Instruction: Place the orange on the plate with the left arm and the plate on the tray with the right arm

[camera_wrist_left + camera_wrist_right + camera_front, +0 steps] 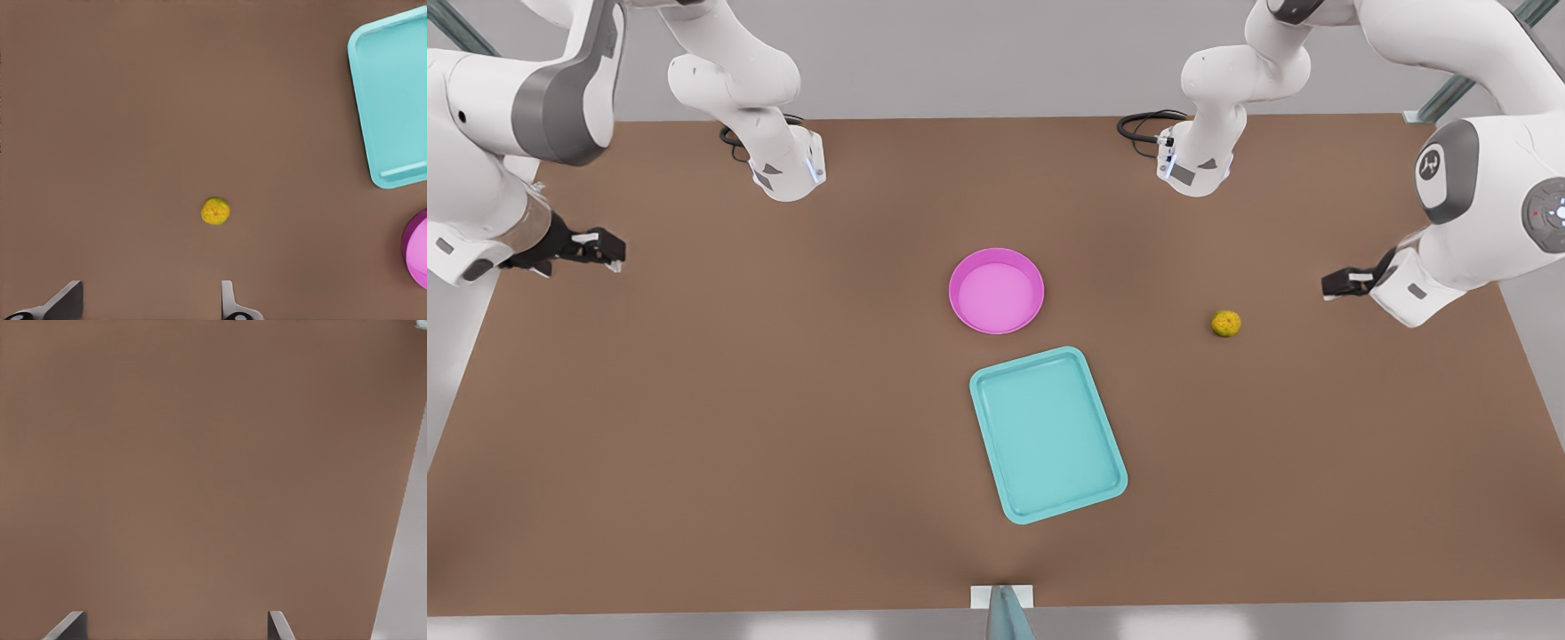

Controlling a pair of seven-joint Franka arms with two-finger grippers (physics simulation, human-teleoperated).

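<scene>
From the plate [996,291] at the table's [694,427] middle in the front view, the orange [1225,323] lies at 3 o'clock and the tray [1047,433] just beside it at 6 o'clock. The left gripper [1336,284], fingers spread and empty, hangs near the orange at its 2 o'clock; the right gripper [605,249], also spread, waits at 9 o'clock. The round orange could roll away if one finger touches it first.
</scene>
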